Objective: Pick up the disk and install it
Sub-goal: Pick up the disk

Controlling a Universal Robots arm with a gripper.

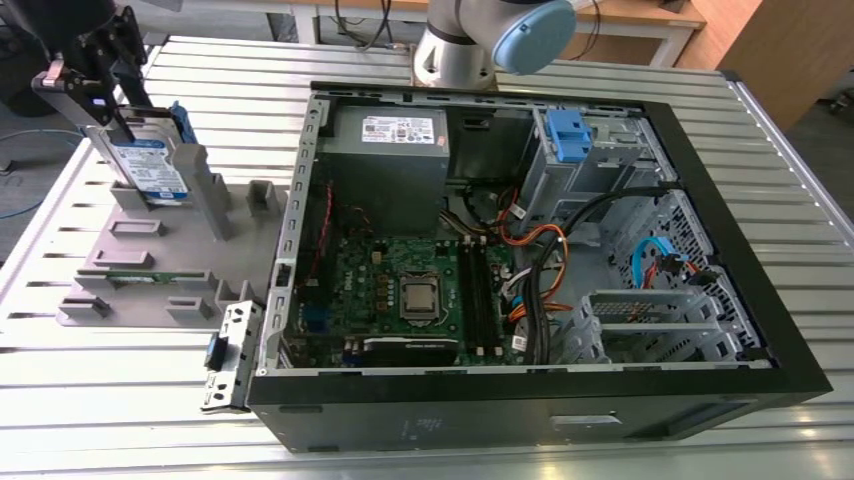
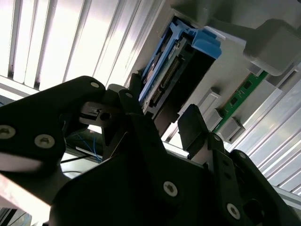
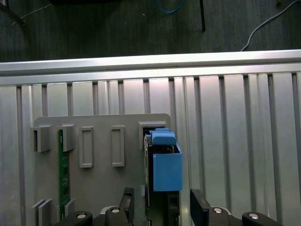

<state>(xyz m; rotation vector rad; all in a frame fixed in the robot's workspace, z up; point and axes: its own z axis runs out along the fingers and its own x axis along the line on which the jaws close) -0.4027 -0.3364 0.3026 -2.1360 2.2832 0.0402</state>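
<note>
While the gripper (image 3: 162, 197) hangs over the grey holder (image 1: 160, 255) at the exterior view's left, beside the open computer case (image 1: 534, 390), its fingers (image 3: 200, 209) stand wide on either side of the disk (image 3: 167, 172) (a small gap shows on each flank). The disk stands upright on edge at the holder's far end, its blue frame toward the gripper.

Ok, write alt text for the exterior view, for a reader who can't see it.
The arm's gripper hangs at the top edge of the disk, which stands on edge in a grey fixture at the exterior view's left. Toward the exterior view's right, an open computer case lies on a slatted metal table, its motherboard exposed.
</note>
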